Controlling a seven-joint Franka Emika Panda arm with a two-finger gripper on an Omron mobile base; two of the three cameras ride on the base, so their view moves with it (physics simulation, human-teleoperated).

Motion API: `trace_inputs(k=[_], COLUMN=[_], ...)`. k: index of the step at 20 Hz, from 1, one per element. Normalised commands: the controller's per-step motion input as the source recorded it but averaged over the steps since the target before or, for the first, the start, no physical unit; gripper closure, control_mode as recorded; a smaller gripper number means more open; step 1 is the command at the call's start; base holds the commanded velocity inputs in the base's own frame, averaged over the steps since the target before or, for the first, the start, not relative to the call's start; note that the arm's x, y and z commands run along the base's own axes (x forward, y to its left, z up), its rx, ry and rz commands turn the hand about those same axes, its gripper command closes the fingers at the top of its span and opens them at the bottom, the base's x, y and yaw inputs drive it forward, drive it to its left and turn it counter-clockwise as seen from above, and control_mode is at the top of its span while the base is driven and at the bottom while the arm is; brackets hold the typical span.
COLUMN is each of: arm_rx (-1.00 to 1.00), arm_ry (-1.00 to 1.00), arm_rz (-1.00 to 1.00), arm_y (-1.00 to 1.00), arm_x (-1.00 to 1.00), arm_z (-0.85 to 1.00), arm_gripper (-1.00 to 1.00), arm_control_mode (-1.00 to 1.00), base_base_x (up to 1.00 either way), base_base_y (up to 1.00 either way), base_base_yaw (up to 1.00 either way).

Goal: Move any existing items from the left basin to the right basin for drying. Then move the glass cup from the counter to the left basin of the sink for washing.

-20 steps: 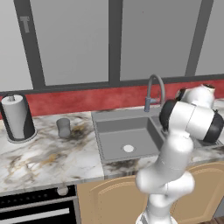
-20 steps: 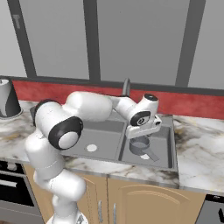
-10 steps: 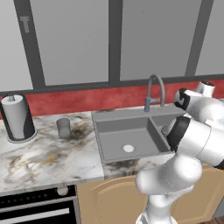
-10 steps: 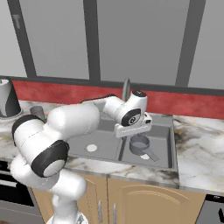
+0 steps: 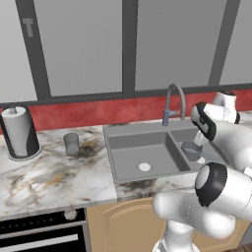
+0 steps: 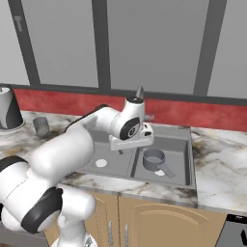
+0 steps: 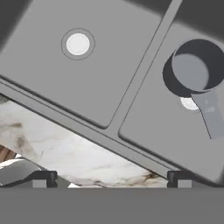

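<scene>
Saucepan (image 6: 154, 157) already resting in sink's right basin (image 6: 181, 149); end effector (image 7: 109, 177) wide open, empty, above divider. Next: swing left of sink toward glass tumbler (image 5: 72, 143) on table (image 5: 49, 177), descend upright, grip mid-body.

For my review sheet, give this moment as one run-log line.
saucepan: in right basin | left basin: holds nothing | glass cup: on counter | claw: open, above sink divider | next: likely fetch cup

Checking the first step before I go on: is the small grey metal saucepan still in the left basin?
No, the small grey metal saucepan sits in the right basin, over its white drain.
</scene>
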Motion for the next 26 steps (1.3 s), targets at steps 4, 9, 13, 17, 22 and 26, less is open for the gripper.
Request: trace_inputs(k=[4, 9, 13, 17, 22, 26], arm_rx=[0.0, 0.0, 0.0, 0.0, -0.01, -0.01], arm_ry=[0.05, 0.07, 0.08, 0.07, 0.02, 0.0], arm_rz=[-0.09, -0.09, -0.09, -0.09, -0.1, -0.09], arm_y=[0.52, 0.57, 0.64, 0.66, 0.73, 0.76], arm_x=[-0.27, -0.21, -0.1, -0.02, 0.0, 0.0], arm_z=[0.17, 0.11, 0.03, 0.05, 0.07, 0.06], arm_gripper=[-1.0, -1.0, -1.0, -1.0, -1.0, -1.0], arm_control_mode=[-1.0, -1.0, -1.0, -1.0, -1.0, -1.0], base_base_x=[0.0, 0.0, 0.0, 0.0, 0.0, 0.0], base_base_y=[0.0, 0.0, 0.0, 0.0, 0.0, 0.0], base_base_yaw=[0.0, 0.0, 0.0, 0.0, 0.0, 0.0])
